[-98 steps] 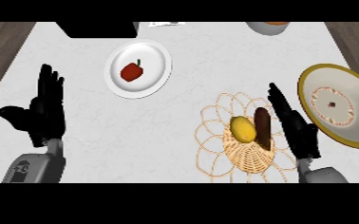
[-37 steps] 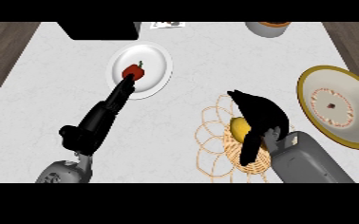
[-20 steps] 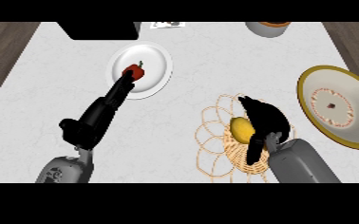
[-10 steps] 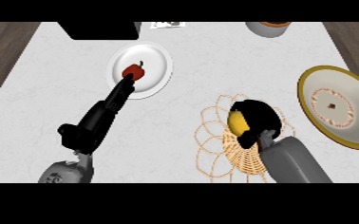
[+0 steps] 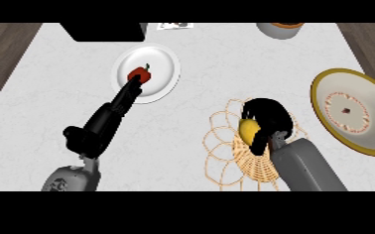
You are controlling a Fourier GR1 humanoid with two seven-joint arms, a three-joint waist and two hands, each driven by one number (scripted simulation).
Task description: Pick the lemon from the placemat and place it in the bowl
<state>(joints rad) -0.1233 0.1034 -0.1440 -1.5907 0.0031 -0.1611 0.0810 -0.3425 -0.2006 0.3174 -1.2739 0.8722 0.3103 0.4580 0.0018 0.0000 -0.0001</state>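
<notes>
Head view, right hand: your black right hand (image 5: 270, 121) curls round the yellow lemon (image 5: 249, 129), gripping it.
Lemon's place: over the woven wicker placemat (image 5: 223, 148), near its upper edge.
Bowl: the yellow-rimmed bowl (image 5: 323, 101) sits at your right, apart from the lemon.
Left hand: your left hand (image 5: 123, 95) stretches straight, fingertips at the red fruit (image 5: 139, 74) on the white round plate (image 5: 164, 64).
</notes>
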